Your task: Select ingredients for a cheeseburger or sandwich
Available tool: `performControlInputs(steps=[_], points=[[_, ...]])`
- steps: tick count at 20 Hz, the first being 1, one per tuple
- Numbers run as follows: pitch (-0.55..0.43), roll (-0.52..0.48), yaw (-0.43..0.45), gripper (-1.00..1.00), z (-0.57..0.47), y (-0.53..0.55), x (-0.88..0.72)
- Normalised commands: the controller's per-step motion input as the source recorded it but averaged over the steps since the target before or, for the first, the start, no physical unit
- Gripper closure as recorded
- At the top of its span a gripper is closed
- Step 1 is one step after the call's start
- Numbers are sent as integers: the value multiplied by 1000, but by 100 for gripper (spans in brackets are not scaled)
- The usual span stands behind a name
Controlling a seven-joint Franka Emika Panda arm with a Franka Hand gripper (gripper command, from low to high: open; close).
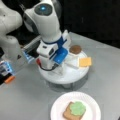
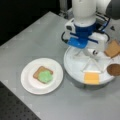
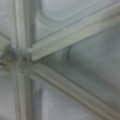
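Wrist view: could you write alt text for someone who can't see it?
A close look down onto a white divided tray, its raised ribs meeting at a hub on the left. The sections in view hold no food, and the gripper does not show.

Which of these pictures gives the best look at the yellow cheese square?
A front view shows the cheese square best: whole and unobstructed on the divided tray. In a front view it sits smaller, at the tray's edge. The wrist view shows only tray dividers.

Two raised front views of tray (image 1: 75, 77) (adjacent sides); wrist close-up.
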Motion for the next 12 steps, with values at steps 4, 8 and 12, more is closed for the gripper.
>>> performControlInputs(steps=[4,8,12], points=[[-190,52,-213,-100,-161,192,-171],[-160,0,-200,-100,-122,228,-151],[-145,-16,-166,-100,-89,254,-154]])
